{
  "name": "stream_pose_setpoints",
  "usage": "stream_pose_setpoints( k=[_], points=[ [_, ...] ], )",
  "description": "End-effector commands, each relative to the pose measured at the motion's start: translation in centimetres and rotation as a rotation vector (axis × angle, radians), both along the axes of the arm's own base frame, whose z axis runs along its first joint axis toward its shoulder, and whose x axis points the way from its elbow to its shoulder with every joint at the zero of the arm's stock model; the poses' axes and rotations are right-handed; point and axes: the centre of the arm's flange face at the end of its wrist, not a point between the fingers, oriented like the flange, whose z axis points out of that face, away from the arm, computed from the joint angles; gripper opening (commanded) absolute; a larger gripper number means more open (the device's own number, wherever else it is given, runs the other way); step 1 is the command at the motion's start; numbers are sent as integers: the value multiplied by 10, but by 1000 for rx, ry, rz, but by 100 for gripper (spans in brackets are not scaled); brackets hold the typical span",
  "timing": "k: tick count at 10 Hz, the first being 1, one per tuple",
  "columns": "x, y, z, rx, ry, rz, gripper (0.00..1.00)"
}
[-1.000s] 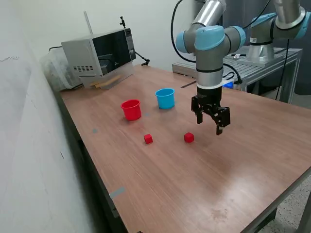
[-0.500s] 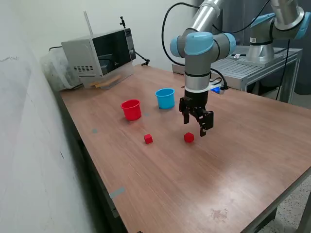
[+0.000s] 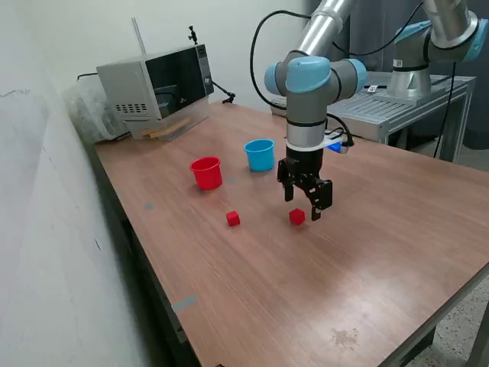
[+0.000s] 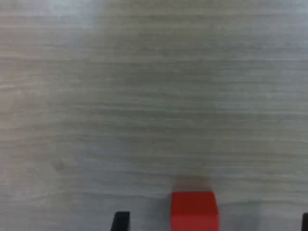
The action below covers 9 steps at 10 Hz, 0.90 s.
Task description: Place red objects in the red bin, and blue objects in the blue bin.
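Observation:
Two small red cubes lie on the wooden table: one (image 3: 297, 217) just below my gripper (image 3: 302, 202), the other (image 3: 233, 219) toward the exterior view's left. My gripper hangs open and empty just above the nearer cube. The wrist view shows that cube (image 4: 194, 210) at the picture's edge, between the two dark fingertips (image 4: 120, 221). The red cup (image 3: 206, 172) and the light blue cup (image 3: 260, 154) stand upright behind the cubes. No dark blue cubes are in view; the cups' insides are hidden.
A microwave (image 3: 157, 82) stands at the table's back, at the exterior view's left. A second robot arm (image 3: 428, 46) sits on a metal stand behind the table. The table edge (image 3: 164, 306) runs along the exterior view's left.
My arm has swung toward the exterior view's left and lowered, bringing the open gripper from the cube's right to just above it. The cubes and cups have not moved.

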Motion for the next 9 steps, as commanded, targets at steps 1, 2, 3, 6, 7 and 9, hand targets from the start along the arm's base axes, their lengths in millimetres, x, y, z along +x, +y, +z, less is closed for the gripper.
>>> stream_pose_setpoints(
  k=[1, 2, 3, 6, 7, 9],
  points=[
    [-7, 0, -10, -7, -3, 21, 100],
    [-10, 3, -10, -7, 0, 18, 100],
    [-12, 6, -12, -1, -1, 15, 100],
    [-13, 12, -15, 6, -8, 43, 100],
    [-14, 14, -16, 6, -11, 40, 100],
    [-14, 17, -17, 8, -12, 37, 0]
  ],
)
